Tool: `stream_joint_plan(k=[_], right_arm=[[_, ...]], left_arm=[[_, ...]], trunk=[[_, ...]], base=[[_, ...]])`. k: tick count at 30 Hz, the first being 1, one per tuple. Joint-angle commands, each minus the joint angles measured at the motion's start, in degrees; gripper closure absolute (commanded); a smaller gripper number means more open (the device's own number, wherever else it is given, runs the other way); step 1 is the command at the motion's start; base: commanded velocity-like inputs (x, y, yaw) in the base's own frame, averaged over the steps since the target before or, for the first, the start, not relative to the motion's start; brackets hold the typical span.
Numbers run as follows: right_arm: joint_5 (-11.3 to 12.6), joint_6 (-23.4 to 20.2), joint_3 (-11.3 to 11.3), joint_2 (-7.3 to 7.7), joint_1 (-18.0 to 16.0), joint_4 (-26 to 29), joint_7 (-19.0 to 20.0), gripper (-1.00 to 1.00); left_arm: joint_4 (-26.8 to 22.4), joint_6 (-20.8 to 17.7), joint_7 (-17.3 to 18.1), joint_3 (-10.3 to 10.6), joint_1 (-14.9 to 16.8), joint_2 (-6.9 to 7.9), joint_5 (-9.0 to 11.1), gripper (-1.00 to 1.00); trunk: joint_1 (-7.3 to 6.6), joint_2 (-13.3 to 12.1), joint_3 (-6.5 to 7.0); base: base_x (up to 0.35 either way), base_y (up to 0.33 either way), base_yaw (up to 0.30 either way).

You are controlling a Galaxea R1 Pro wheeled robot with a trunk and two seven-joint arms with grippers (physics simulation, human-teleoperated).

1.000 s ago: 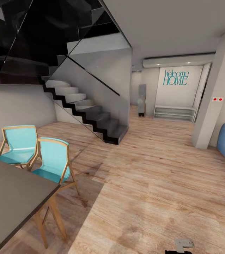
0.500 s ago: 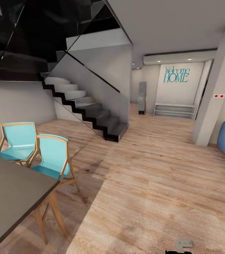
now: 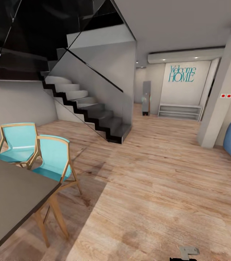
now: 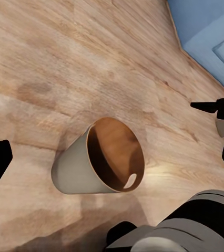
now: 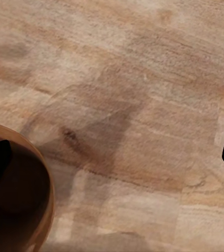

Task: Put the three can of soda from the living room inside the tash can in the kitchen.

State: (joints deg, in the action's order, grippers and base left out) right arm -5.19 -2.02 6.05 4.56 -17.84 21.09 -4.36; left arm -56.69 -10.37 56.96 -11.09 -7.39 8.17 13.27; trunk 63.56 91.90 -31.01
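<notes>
The pale grey round tapered bin with glossy copper-brown inside (image 4: 99,165) stands on light wood floor (image 4: 64,63); both end effectors' fingers spread apart, gripping nothing.

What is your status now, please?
Left gripper open, right gripper open. Tash can upright on wood floor. Table and chairs close at left.

We see a matt, grained wood floor (image 3: 159,188), 2 glossy turquoise chairs (image 3: 52,159) on wooden frames, and the tash can (image 4: 99,163), glossy copper inside.
</notes>
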Motion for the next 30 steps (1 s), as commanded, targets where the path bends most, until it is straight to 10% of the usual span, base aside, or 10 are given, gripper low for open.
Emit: stream_joint_plan(k=[1, 30], right_arm=[[0.00, 0.00, 0.00, 0.00, 0.00, 0.00, 0.01, -1.00], [0.00, 0.00, 0.01, 0.01, 0.00, 0.00, 0.00, -1.00]], left_arm=[[0.00, 0.00, 0.00, 0.00, 0.00, 0.00, 0.00, -1.00], [0.00, 0.00, 0.05, -0.07, -0.01, 0.00, 0.00, -1.00]], trunk=[[0.00, 0.00, -0.01], [0.00, 0.00, -0.05]], base=[[0.000, 0.000, 0.000], [-0.063, 0.000, 0.000]])
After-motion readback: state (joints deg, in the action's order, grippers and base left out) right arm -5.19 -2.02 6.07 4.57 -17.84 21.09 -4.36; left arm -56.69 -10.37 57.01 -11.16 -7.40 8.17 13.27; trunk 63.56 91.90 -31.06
